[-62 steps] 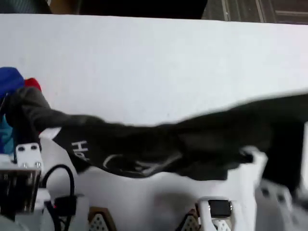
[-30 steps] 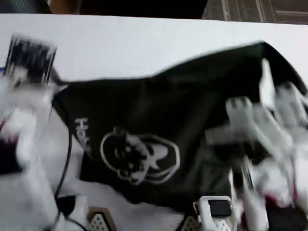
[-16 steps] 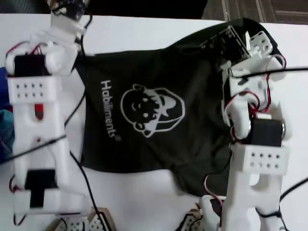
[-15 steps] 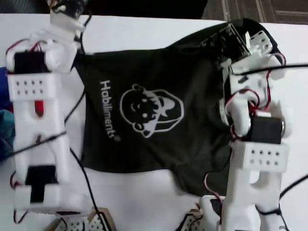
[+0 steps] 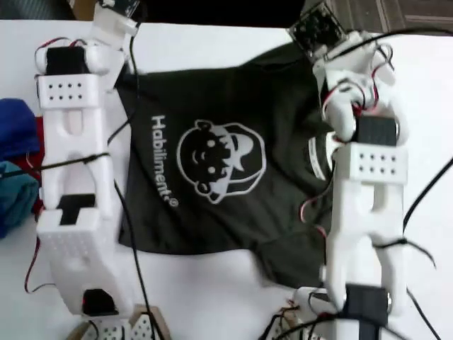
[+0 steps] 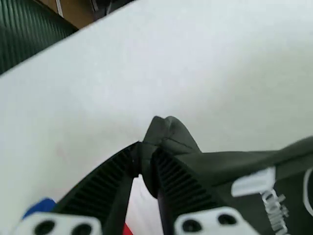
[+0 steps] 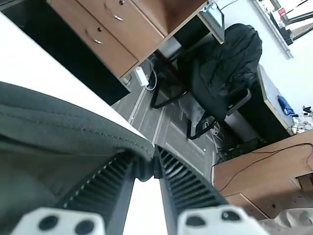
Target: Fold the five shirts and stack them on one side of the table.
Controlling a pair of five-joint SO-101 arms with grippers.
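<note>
A black shirt (image 5: 233, 170) with a white face print lies spread out, print up, on the white table (image 5: 212, 49). My left gripper (image 5: 126, 67) is at the shirt's far left corner, and the left wrist view shows that gripper (image 6: 145, 157) shut on a pinch of the black fabric (image 6: 171, 134). At the far right corner is my right gripper (image 5: 320, 60); the right wrist view shows this gripper (image 7: 145, 169) shut on the shirt's hem (image 7: 73, 129), close to the table's far edge.
A pile of other shirts, blue (image 5: 14, 124), red (image 5: 34, 145) and teal (image 5: 14, 198), sits at the table's left edge beside the left arm. A chair (image 7: 220, 73) and wooden drawers (image 7: 107, 24) stand on the floor beyond the table.
Both arms swung the hanging shirt out over the table and laid it flat. In the last half second they drew closer together, the right one bringing its corner of the shirt inward.
</note>
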